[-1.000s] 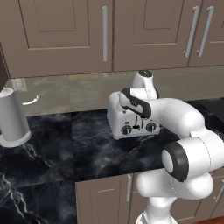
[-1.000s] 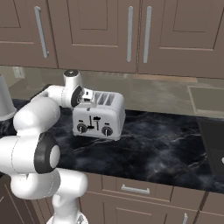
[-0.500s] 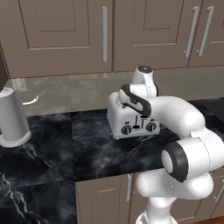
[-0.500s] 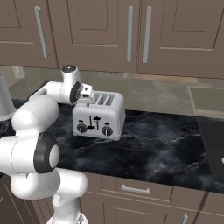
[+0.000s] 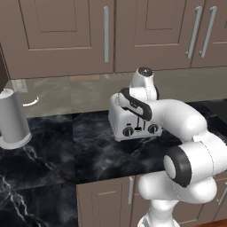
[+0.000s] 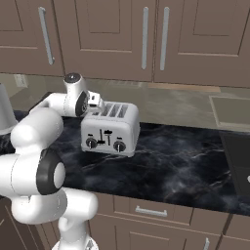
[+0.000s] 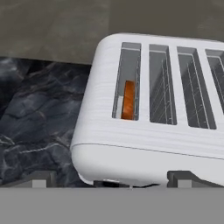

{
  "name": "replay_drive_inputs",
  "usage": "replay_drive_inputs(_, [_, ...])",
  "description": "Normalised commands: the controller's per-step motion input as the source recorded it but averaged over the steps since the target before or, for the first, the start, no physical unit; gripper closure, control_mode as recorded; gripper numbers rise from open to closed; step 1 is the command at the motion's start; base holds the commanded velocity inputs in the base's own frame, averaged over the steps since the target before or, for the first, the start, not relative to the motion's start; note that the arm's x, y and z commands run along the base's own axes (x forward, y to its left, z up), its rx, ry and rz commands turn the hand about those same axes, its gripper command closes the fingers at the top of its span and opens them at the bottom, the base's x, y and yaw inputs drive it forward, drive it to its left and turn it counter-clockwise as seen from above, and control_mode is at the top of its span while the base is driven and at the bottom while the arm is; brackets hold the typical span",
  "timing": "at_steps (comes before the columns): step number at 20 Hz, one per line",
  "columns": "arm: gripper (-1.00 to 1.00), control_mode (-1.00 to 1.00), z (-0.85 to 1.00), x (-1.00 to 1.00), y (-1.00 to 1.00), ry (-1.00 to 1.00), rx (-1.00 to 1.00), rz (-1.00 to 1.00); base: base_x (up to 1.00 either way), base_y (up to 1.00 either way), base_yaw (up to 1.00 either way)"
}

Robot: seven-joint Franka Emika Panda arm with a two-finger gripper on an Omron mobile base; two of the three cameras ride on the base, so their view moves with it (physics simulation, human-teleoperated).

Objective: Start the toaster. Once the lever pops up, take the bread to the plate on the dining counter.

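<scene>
We hovered gripper (image 7: 109, 180) above toaster (image 7: 148, 109), jaws spread wide, gripping nothing. Bread (image 7: 128, 99) sat down in leftmost slot, just ahead of fingertips. Toaster stood mid-counter (image 6: 185, 166).

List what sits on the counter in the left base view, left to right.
Grey canister → toaster, partly hidden behind the robot's arm.
</scene>
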Motion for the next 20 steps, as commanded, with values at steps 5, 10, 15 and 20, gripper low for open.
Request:
replay_drive_inputs(5, [-1.00, -1.00, 0.08, 0.12, 0.00, -0.13, 0.00, 0.00, 0.00, 0.00, 0.00])
replay_drive_inputs(10, [-1.00, -1.00, 0.00, 0.13, 0.00, -0.07, 0.00, -0.01, 0.00, 0.00, 0.00])
replay_drive_inputs(15, [-1.00, -1.00, 0.00, 0.05, -0.01, -0.01, 0.00, -0.03, 0.00, 0.00, 0.00])
replay_drive_inputs(20, [-1.00, -1.00, 0.00, 0.00, -0.08, -0.03, 0.01, -0.07, 0.00, 0.00, 0.00])
